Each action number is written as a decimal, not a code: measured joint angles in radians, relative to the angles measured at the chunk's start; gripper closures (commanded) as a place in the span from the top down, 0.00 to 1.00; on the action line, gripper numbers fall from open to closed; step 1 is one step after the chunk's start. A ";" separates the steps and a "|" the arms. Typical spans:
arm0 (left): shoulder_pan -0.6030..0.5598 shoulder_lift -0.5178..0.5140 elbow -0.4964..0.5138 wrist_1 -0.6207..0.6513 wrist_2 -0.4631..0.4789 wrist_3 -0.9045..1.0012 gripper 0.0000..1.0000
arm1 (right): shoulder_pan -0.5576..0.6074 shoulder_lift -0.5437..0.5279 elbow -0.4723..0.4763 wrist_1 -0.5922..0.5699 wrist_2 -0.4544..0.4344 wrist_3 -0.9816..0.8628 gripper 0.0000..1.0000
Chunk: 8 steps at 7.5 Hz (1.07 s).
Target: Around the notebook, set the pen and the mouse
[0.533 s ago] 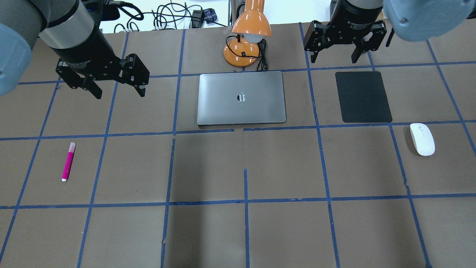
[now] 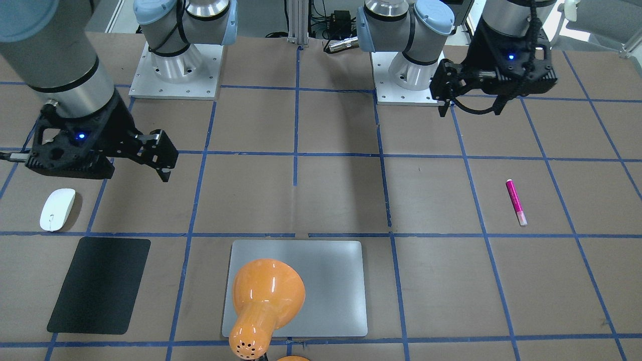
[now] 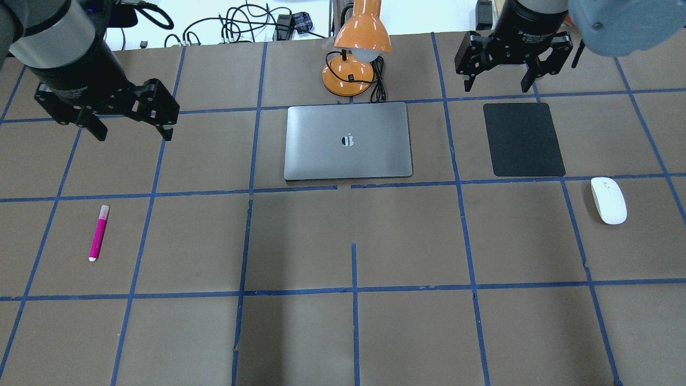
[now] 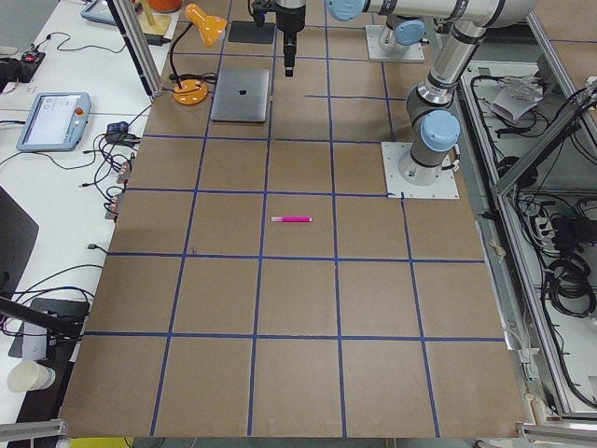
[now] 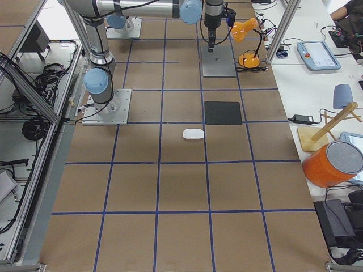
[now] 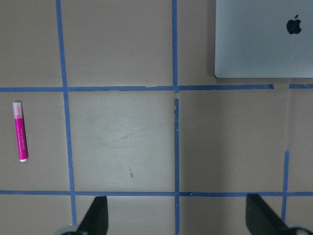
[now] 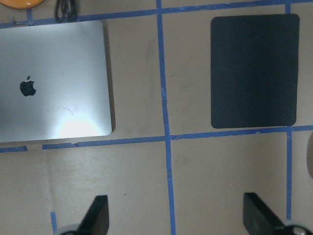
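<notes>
The magenta pen point(image 3: 98, 233) lies flat on the table's left side, well in front of my left gripper point(image 3: 134, 134), which hangs open and empty above the table. The silver notebook point(image 3: 348, 140) lies closed at the centre back. At the right, the white mouse point(image 3: 608, 200) rests just in front of a black mat. My right gripper point(image 3: 497, 87) hovers open and empty beyond that mat's far edge. The left wrist view holds the pen point(image 6: 20, 131) at its left edge and a notebook point(image 6: 264, 39) corner at top right. No mouse shows in the right wrist view.
An orange desk lamp point(image 3: 356, 48) with its cord stands right behind the notebook. The black mat point(image 3: 523, 139) lies right of the notebook. Cables run along the table's far edge. Blue tape lines grid the brown table point(image 3: 353, 321).
My left gripper has shifted left. My right gripper has moved slightly right. Both stay open; the pen, mouse and notebook have not moved.
</notes>
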 measured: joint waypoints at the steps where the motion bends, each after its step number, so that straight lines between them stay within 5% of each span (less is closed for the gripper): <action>1: 0.103 0.003 -0.030 0.018 0.009 0.123 1.00 | -0.072 0.006 0.036 -0.021 0.003 -0.050 0.95; 4: 0.509 -0.034 -0.236 0.279 -0.063 0.563 1.00 | -0.272 0.036 0.216 -0.241 -0.019 -0.354 0.99; 6: 0.600 -0.111 -0.449 0.601 -0.115 0.648 1.00 | -0.409 0.075 0.363 -0.432 -0.044 -0.489 1.00; 8: 0.612 -0.219 -0.542 0.771 -0.125 0.652 1.00 | -0.484 0.096 0.496 -0.605 -0.096 -0.566 1.00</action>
